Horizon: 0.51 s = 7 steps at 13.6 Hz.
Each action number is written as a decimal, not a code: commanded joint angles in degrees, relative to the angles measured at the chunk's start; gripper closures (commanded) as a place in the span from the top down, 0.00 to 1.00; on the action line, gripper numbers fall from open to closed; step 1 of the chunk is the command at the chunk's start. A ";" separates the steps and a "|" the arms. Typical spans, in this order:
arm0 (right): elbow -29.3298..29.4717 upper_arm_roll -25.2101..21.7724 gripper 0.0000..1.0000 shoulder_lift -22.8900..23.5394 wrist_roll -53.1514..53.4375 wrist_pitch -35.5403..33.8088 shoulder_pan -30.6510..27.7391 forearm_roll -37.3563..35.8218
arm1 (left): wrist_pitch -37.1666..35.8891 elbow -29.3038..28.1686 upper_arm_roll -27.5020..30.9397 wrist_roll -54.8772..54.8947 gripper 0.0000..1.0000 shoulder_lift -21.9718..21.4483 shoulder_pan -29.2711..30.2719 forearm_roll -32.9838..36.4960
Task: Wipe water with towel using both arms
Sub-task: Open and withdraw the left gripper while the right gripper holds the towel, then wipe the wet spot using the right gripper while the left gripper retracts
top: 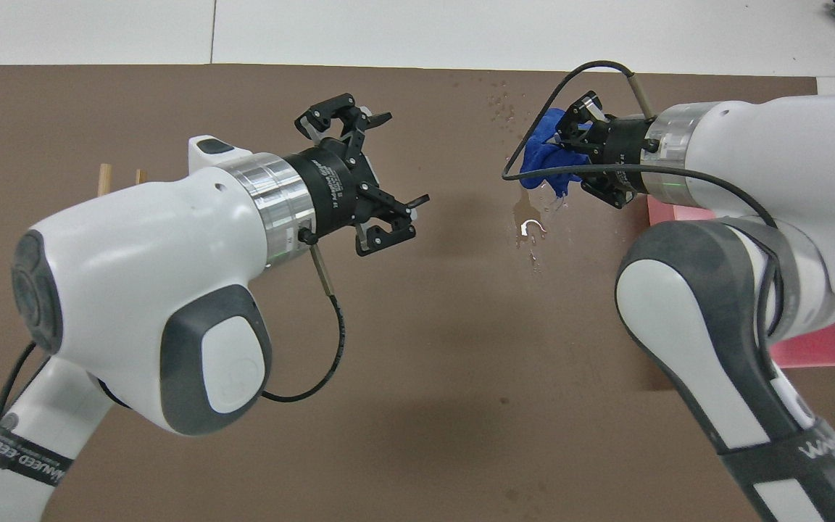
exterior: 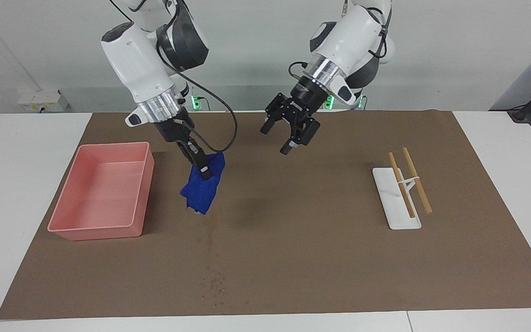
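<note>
While pinched between the right fingers (exterior: 205, 171), the towel (exterior: 201, 189) hangs below them.

— What covers the table (exterior: 26, 207)?
— A brown mat (exterior: 321, 258), nearly edge to edge.
— And on the mat?
— A pink bin (exterior: 102, 193) toward the right arm's end, a white tray (exterior: 385, 203) bearing two wooden sticks (exterior: 408, 184) toward the left arm's, and a streak of water (exterior: 209, 240) between them.
</note>
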 commanded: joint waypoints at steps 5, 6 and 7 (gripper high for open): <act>1.83 0.42 0.00 14.14 -3.94 16.42 -0.14 -8.79 | -18.94 1.97 -0.09 45.01 1.00 -1.43 11.22 16.99; 1.83 0.42 0.00 15.46 -4.64 18.01 -0.22 -8.79 | -20.61 1.97 -0.17 51.95 1.00 -1.60 13.59 19.55; 1.92 0.42 0.00 17.22 -5.26 19.50 -0.23 -8.79 | -22.55 1.62 -0.09 59.33 1.00 -1.87 15.26 21.05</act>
